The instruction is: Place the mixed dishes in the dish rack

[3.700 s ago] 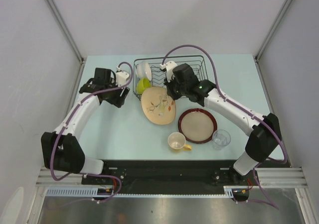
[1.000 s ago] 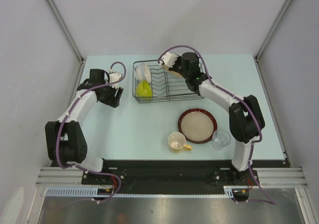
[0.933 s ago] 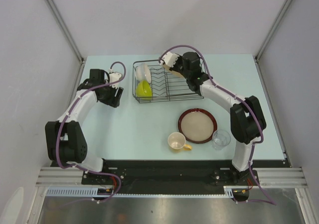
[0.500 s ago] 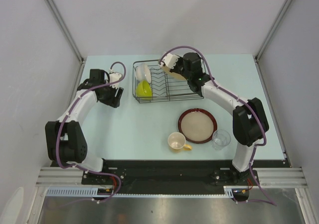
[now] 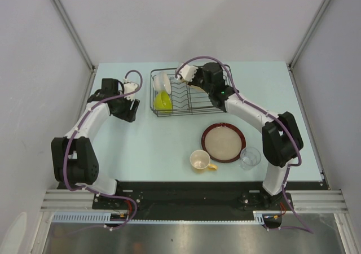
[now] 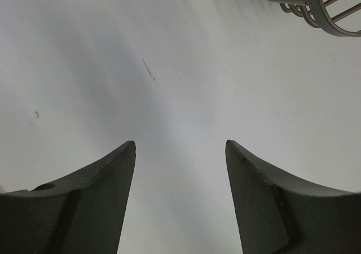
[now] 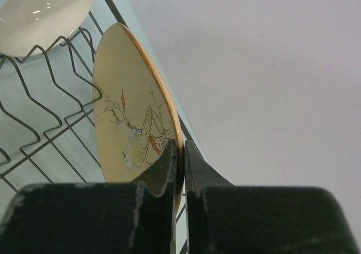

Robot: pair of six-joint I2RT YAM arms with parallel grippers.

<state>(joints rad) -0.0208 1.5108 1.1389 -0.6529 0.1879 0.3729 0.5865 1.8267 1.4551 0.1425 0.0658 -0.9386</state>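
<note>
Nearest me, cup (image 5: 199, 160), glass (image 5: 250, 157) and red-rimmed plate (image 5: 223, 142) sit where they were. My left gripper (image 6: 180, 144) stays wide over bare table (image 6: 180, 68) beside the rack (image 5: 192, 99). The leaf plate (image 7: 130, 124), earlier held up in the air, now stands on edge over the rack's wires, rim pinched in my right gripper (image 7: 180, 147); only the wrist view shows that grip. The white bowl (image 5: 162, 82) and green bowl (image 5: 163, 100) occupy the rack's left end.

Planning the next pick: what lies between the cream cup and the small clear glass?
The dark-red-rimmed tan plate: its near rim reaches between the cream cup and the small clear glass. The top view shows it.
</note>
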